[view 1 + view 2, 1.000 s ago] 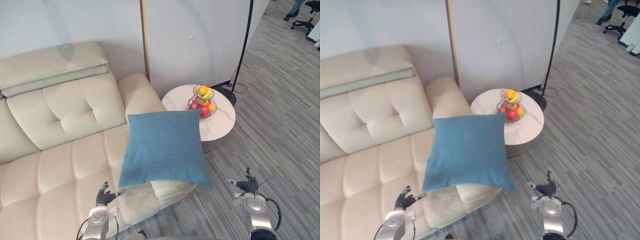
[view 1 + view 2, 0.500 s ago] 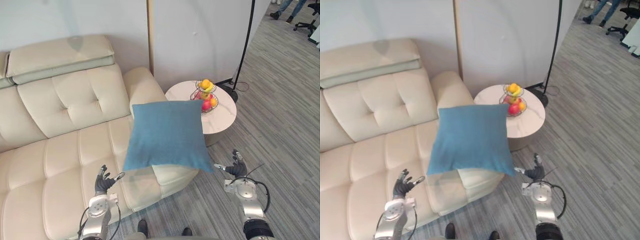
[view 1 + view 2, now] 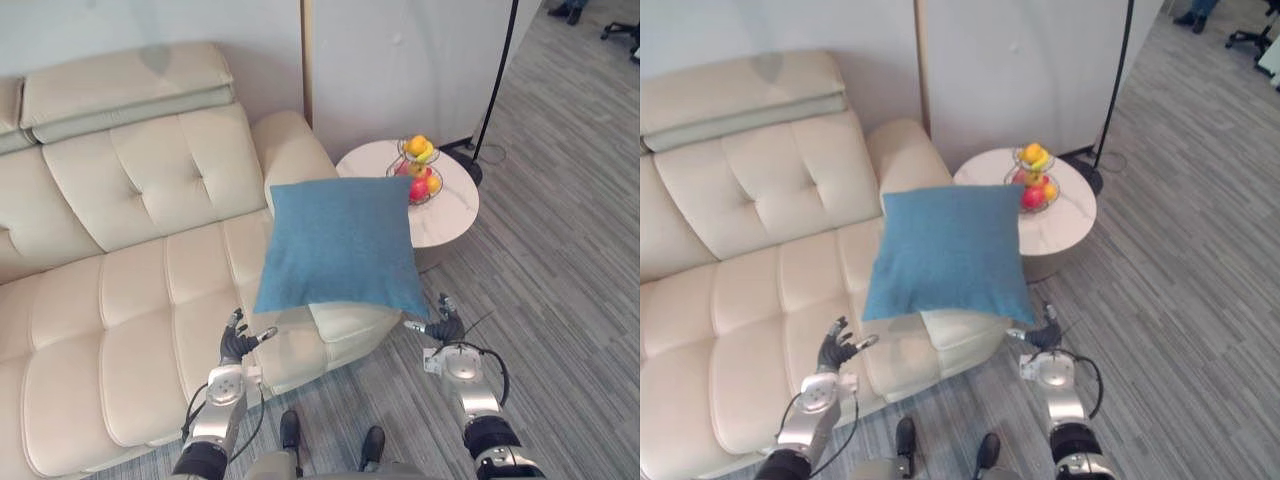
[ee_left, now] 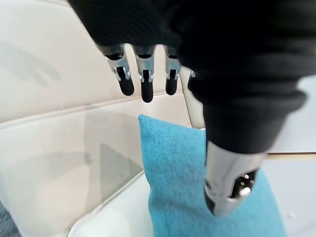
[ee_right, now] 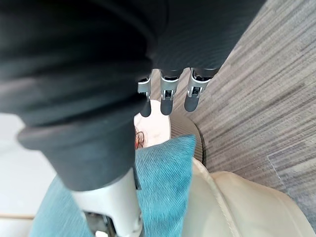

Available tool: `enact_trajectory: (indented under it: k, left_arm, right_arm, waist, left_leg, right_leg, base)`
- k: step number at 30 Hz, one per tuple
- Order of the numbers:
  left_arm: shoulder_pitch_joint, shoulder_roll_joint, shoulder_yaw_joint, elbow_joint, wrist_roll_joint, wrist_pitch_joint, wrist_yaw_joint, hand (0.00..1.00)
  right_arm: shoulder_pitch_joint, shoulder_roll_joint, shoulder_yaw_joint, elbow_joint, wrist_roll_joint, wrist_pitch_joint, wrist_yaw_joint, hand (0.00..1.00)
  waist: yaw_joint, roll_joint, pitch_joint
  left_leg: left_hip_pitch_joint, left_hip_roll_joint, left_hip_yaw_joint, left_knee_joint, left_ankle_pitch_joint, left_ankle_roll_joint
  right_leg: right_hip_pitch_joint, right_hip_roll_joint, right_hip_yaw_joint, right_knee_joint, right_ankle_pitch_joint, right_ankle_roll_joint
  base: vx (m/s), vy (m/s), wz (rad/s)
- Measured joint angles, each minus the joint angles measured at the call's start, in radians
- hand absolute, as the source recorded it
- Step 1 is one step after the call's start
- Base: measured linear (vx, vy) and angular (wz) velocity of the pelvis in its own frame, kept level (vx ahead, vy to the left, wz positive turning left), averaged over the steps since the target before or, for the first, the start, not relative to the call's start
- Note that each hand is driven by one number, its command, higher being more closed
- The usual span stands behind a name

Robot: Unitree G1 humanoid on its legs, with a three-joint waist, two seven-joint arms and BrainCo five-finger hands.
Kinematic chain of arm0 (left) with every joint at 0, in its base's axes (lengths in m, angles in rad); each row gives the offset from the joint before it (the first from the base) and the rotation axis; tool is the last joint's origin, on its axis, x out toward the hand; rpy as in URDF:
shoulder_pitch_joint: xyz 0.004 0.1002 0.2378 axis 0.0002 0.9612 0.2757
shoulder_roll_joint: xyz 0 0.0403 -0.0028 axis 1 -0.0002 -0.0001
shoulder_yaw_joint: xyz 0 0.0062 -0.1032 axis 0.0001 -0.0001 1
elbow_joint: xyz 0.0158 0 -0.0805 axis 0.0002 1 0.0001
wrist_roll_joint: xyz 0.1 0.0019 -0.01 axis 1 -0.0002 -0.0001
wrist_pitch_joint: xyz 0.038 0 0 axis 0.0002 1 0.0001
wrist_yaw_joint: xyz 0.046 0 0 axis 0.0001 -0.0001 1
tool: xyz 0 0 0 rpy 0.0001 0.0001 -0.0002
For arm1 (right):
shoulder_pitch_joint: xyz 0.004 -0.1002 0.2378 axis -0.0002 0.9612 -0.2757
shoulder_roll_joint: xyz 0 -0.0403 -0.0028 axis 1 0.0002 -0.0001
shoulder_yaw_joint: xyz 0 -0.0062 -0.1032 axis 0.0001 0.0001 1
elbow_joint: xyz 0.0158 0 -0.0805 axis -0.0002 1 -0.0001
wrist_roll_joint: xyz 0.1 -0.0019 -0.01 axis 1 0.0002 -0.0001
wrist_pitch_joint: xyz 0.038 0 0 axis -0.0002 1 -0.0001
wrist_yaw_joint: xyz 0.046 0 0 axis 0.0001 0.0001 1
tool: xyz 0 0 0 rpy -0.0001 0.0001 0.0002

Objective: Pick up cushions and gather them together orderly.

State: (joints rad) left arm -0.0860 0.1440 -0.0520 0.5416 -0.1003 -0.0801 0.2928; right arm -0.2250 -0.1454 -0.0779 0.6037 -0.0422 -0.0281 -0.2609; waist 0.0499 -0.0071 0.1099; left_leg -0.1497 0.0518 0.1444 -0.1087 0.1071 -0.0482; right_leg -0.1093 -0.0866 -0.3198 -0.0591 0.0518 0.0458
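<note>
One blue cushion [image 3: 342,245] is the task's thing in sight, lying tilted on the end of the cream sofa [image 3: 130,290] nearest the round white worktop [image 3: 455,212], its upper edge up by the armrest and its lower edge hanging out past the seat's front corner. It looks light and soft, a plump square in a woven cover that should give some grip. It will likely sag and fold if lifted by one corner, so the better hold is probably on its two lower corners or opposite side edges, one robot hand to each, with the fingers pressed well into the filling. The left robot hand [image 3: 238,344] hovers over the front of the seat just below the cushion's lower left corner. Its fingers are spread and straight, the thumb stands apart, and it holds nothing; in its wrist view the cushion lies past the fingertips, clear of them. The right robot hand [image 3: 444,328] is raised over the grey floor just beside the lower right corner, likewise spread wide and empty. Whether its thumb brushes the fabric cannot be told. A wire fruit basket [image 3: 420,172] stands on the worktop close behind the cushion's upper corner, so a careless lift might knock it.
</note>
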Motion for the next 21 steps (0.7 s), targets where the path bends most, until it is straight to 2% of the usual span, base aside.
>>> enact_trajectory:
  k: [5, 10, 13, 14, 16, 20, 21]
  left_arm:
    - [-0.061, 0.0, 0.037, -0.02, 0.012, 0.0, 0.058, 0.0]
    - [-0.064, 0.001, 0.06, -0.05, 0.02, 0.0, 0.076, 0.0]
    - [-0.076, 0.004, 0.066, -0.049, 0.02, 0.0, 0.077, 0.0]
    - [-0.108, 0.008, 0.064, -0.039, 0.02, 0.0, 0.077, 0.0]
    - [-0.148, 0.018, 0.062, -0.018, 0.02, 0.0, 0.077, 0.0]
    - [-0.315, 0.076, 0.032, 0.057, 0.016, 0.0, 0.076, 0.0]
    - [-0.33, 0.08, 0.026, 0.065, 0.014, 0.0, 0.076, 0.0]
  right_arm:
    - [-0.042, 0.0, -0.036, -0.005, 0.001, -0.001, -0.037, 0.0]
    - [-0.057, -0.002, -0.041, -0.047, 0.001, -0.01, -0.053, 0.0]
    - [-0.087, -0.003, -0.04, -0.046, 0.003, -0.012, -0.054, 0.0]
    - [-0.117, -0.013, -0.037, -0.036, 0.005, -0.012, -0.055, 0.0]
    - [-0.146, -0.019, -0.036, -0.034, 0.012, -0.012, -0.055, 0.0]
    - [-0.302, -0.055, -0.013, 0.065, 0.078, -0.011, -0.055, 0.0]
    - [-0.317, -0.058, -0.01, 0.08, 0.085, -0.011, -0.055, 0.0]
  waist:
    - [-0.003, -0.002, 0.03]
    - [-0.009, -0.005, 0.032]
    - [-0.01, -0.008, 0.06]
    - [-0.009, -0.008, 0.085]
    - [-0.008, -0.008, 0.097]
    - [-0.004, -0.013, 0.162]
    - [-0.003, -0.013, 0.162]
  left_leg:
    - [-0.019, -0.008, -0.004, 0.006, 0.009, 0.01]
    - [-0.015, -0.009, -0.004, 0.007, 0.009, 0.01]
    - [-0.001, -0.007, -0.003, 0.007, 0.009, 0.01]
    - [-0.006, -0.006, -0.003, 0.006, 0.008, 0.009]
    - [-0.026, -0.005, -0.003, 0.006, 0.008, 0.009]
    - [-0.082, -0.001, -0.003, 0.006, 0.017, 0.016]
    - [-0.09, -0.001, -0.003, 0.006, 0.02, 0.016]
  right_leg:
    - [-0.012, -0.002, -0.005, -0.002, 0.013, -0.01]
    - [-0.006, -0.004, -0.004, 0.001, 0.013, -0.01]
    - [0.007, -0.006, -0.001, 0.004, 0.012, -0.01]
    - [-0.001, -0.008, 0.001, 0.011, 0.008, -0.006]
    - [-0.029, -0.009, 0.006, 0.028, -0.001, -0.015]
    - [-0.104, -0.011, 0.015, 0.064, -0.006, -0.016]
    - [-0.114, -0.013, 0.015, 0.069, -0.006, -0.016]
  base:
    - [0.19, -0.006, 0.06]
    - [0.13, 0.003, 0.05]
    - [0.04, 0.021, 0.0]
    - [-0.03, 0.036, 0.0]
    - [-0.08, 0.038, -0.04]
    - [-0.13, 0.037, -0.06]
    - [-0.11, 0.043, 0.01]
